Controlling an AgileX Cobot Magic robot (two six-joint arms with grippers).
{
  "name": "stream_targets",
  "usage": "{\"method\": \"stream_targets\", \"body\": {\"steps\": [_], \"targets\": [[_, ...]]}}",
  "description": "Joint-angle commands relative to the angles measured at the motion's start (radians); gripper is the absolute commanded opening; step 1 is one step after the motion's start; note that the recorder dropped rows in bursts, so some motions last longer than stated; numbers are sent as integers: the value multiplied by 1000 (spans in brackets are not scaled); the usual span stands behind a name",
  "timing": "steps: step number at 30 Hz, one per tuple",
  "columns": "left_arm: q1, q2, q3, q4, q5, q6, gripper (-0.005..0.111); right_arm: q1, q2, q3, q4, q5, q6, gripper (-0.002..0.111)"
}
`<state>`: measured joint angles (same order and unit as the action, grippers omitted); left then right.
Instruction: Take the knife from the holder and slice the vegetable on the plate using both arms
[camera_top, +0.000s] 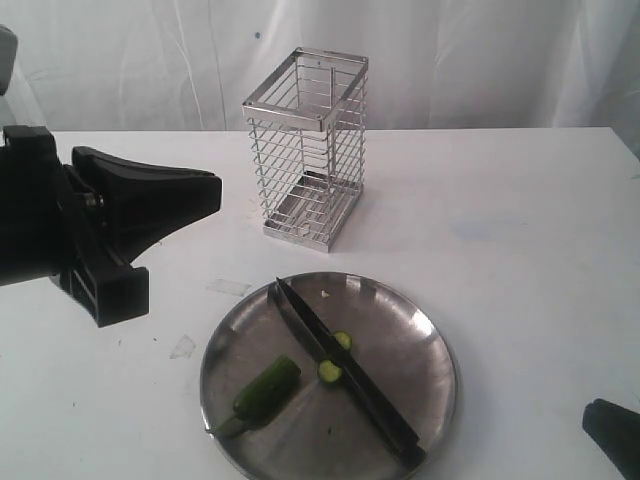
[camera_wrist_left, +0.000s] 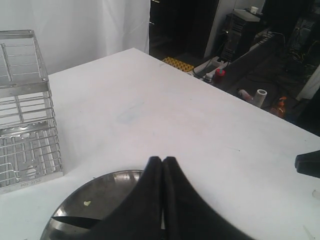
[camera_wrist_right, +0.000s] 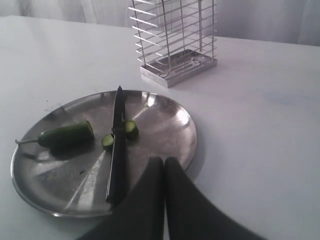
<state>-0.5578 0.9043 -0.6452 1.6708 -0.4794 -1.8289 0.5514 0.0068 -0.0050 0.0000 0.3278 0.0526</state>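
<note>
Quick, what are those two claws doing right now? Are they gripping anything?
Left gripper: closed, holding nothing.
Right gripper: closed, holding nothing; the knife lies loose on the plate.

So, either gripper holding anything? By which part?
Nothing held. The left gripper and right gripper are shut, empty; the knife lies on the plate.

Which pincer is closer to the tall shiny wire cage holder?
Left. The left pincer hangs close beside the shiny wire cage holder; the right pincer sits far off, past the round steel plate.
</note>
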Motion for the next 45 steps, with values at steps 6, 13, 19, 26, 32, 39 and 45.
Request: {"method": "stream_targets", "body": {"steps": [6, 13, 19, 26, 32, 39, 45], "targets": [[-3, -9, 5, 14, -2, -6, 0, -6, -7, 5, 0, 15, 6, 0], [-3, -9, 5, 17, 61, 30, 0, -6, -7, 5, 0, 15, 6, 0], [-3, -9, 5, -217, 194, 70, 0, -6, -7, 5, 0, 15, 6, 0], [-108, -81, 7, -1320, 395, 1124, 0, -6, -7, 5, 6, 15, 6, 0], [-149, -261, 168, -1549, 227, 1594, 0, -6, -7, 5, 6, 15, 6, 0], [-139, -463, 446, -1664, 172, 1743, 0, -6, -7, 5, 6, 15, 6, 0], [-114, -646, 611, -1726, 287, 1760, 0, -6, -7, 5, 6, 15, 6, 0]]}}
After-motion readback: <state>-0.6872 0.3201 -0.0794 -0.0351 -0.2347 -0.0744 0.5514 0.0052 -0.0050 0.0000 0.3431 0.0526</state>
